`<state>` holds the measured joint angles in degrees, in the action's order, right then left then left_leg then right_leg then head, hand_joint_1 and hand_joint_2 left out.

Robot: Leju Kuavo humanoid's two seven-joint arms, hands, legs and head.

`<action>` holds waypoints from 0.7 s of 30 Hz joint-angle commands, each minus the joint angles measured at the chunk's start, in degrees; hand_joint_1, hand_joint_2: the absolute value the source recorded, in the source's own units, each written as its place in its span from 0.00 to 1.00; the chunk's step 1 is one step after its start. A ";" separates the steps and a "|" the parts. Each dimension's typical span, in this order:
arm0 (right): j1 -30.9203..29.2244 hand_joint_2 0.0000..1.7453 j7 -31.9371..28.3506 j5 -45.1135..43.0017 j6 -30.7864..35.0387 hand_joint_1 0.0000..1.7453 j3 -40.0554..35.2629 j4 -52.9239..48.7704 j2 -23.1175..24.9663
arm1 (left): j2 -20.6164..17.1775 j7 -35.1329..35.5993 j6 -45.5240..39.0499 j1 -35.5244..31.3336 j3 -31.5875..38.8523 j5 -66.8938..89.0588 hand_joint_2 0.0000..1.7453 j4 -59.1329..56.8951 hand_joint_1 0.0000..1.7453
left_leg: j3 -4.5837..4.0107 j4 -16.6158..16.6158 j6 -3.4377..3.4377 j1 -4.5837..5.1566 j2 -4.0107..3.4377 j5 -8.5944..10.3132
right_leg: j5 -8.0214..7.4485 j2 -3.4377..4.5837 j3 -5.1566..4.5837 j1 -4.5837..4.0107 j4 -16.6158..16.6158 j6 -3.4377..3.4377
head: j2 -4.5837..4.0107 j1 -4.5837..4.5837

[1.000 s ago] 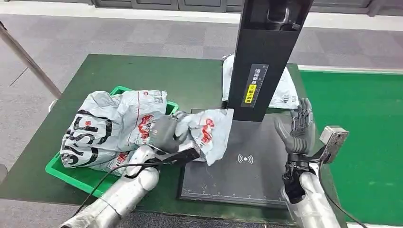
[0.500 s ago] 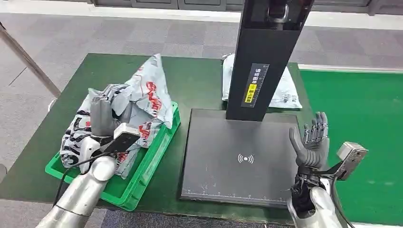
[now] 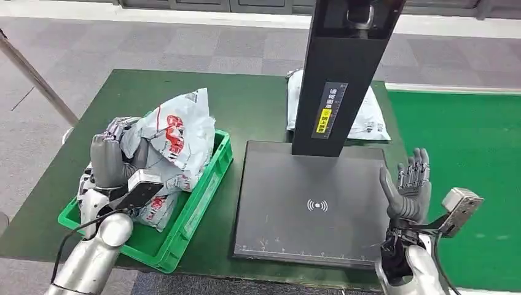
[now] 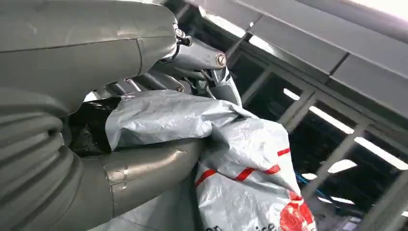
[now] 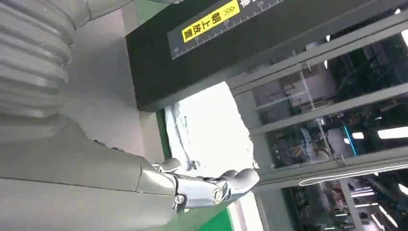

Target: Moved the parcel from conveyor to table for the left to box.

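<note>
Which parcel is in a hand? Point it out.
The grey red-printed parcel over the green crate, gripped by the left hand; the white parcel lies untouched behind the black post.

Parcel (image 3: pixel 166 138) in crate (image 3: pixel 203 203), left of scanner plate (image 3: pixel 307 203); second parcel (image 3: pixel 368 117) behind post (image 3: pixel 344 67).

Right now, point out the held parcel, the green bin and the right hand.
parcel (image 3: pixel 175 132), head view, on its red print.
green bin (image 3: pixel 203 193), head view, on its right wall.
right hand (image 3: pixel 408 187), head view, on the palm.
</note>
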<state>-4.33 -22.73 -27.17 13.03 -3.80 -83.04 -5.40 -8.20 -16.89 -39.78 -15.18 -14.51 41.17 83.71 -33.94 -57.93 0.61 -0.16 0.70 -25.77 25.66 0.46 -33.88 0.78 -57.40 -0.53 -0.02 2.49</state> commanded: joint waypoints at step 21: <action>3.66 1.00 3.43 -1.92 -2.94 0.00 6.62 -0.97 0.77 | -8.71 15.76 29.94 -1.68 -0.30 14.46 1.00 -23.97 0.00 | 0.44 0.25 0.16 0.01 -0.13 -0.17 | 0.10 0.00 0.84 0.00 0.06 0.23 | 0.00 0.00</action>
<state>-0.46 -19.76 -28.57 10.91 -0.04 -86.14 -5.70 -13.66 1.71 -13.22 -19.03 -12.55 62.04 63.12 -33.35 -57.74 0.67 -0.15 0.78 -26.31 26.12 0.34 -32.78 0.80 -57.39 -0.33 -0.02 2.49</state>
